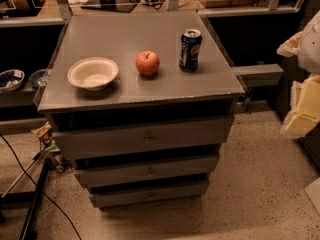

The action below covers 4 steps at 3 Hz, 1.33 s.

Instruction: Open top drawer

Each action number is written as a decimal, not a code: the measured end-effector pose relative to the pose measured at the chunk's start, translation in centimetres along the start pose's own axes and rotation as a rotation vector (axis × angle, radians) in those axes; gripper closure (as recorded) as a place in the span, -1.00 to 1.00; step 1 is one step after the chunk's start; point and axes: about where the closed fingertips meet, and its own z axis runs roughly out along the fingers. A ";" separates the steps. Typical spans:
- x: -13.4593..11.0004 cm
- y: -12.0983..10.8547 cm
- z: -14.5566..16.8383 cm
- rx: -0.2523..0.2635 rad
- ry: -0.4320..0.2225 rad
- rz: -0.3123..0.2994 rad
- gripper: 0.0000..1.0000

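The top drawer [100,141] is the widest grey front panel, just under the cabinet's top, with a small metal knob [148,138] at its centre. A dark gap shows above the panel. Two narrower drawer fronts sit below it, the middle one [110,173] and the bottom one [120,197]. My gripper [302,118] is the pale yellow and white shape at the right edge of the view, well to the right of the cabinet and apart from the knob. It holds nothing that I can see.
On the cabinet top [125,34] stand a white bowl [93,73], a red apple [147,63] and a blue soda can [190,49]. Cables and a dark stand [35,204] lie on the floor at the left. A low shelf with bowls [11,79] is at far left.
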 end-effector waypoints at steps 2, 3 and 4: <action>-1.1 -0.1 1.3 0.000 -0.039 -0.016 -1.00; -3.0 -0.4 3.5 -0.019 -0.084 -0.054 -1.00; -4.5 -0.3 6.0 -0.057 -0.118 -0.081 -1.00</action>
